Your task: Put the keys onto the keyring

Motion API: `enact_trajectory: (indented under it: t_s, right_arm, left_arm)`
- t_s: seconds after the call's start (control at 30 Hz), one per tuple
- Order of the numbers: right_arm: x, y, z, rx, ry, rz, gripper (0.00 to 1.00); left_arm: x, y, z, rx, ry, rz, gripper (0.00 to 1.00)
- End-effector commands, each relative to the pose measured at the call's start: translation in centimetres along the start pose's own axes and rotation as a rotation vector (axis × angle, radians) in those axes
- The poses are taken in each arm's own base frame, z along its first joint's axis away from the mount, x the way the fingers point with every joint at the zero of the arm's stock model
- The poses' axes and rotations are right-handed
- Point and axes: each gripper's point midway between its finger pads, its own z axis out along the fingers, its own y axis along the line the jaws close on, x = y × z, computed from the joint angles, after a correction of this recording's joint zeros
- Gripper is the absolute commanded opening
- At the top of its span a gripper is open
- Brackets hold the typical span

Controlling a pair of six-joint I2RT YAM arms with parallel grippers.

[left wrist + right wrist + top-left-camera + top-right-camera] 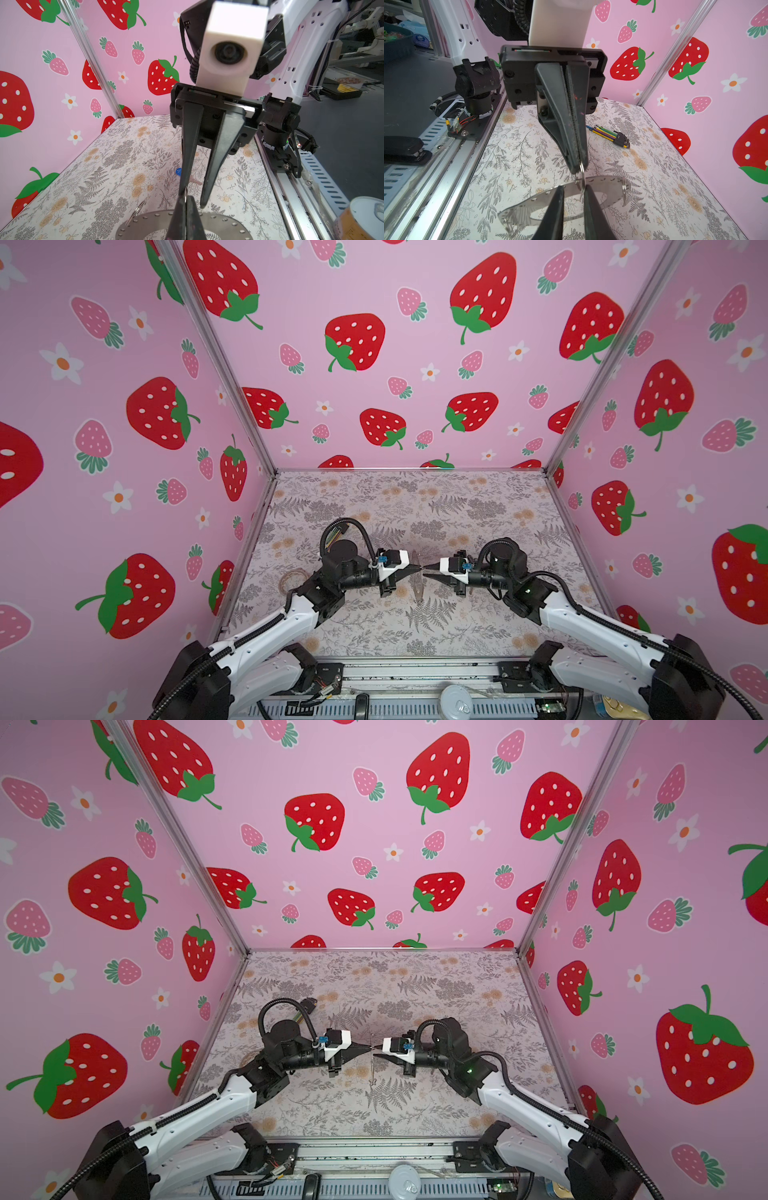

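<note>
The left gripper (pixel 578 168) is closed on the small wire loop (pixel 583 180) at the rim of the keyring (pixel 606 184), holding the flat grey ring above the tabletop (pixel 104 176) in the middle of the scene. The right gripper (pixel 573 188) faces it tip to tip, its fingers parted on either side of that loop and gripping nothing. The blue-headed key (pixel 178 171) lies flat on the tabletop beneath the right gripper. The hex keys (pixel 610 135) lie together in their holder.
</note>
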Motion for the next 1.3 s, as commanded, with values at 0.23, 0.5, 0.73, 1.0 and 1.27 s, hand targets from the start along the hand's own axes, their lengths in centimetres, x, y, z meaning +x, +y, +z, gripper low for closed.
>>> enact_trajectory:
  t_s: [0.23, 0.5, 0.73, 1.0, 1.27]
  right_arm:
    - [-1.8, -0.1, 0.2, -0.027, -0.058, 0.002, 0.15]
    - [-1.8, 0.0, 0.4, -0.04, -0.06, 0.018, 0.0]
    - [0.9, -0.9, 0.7, -0.028, 0.139, 0.054, 0.0]
    - [3.0, -1.9, 0.4, -0.041, 0.37, 0.143, 0.0]
    - [2.8, -2.2, 0.5, -0.05, 0.399, 0.17, 0.0]
  left_arm:
    - [-1.7, -0.1, -0.2, 0.016, -0.045, 0.038, 0.0]
    - [-1.4, -0.3, -0.2, 0.034, -0.032, 0.04, 0.0]
    - [-0.1, 0.7, -0.8, -0.028, 0.12, 0.108, 0.26]
    - [0.6, 2.3, -2.2, -0.103, 0.301, 0.222, 0.25]
    - [0.9, 2.8, -1.5, -0.149, 0.366, 0.275, 0.25]
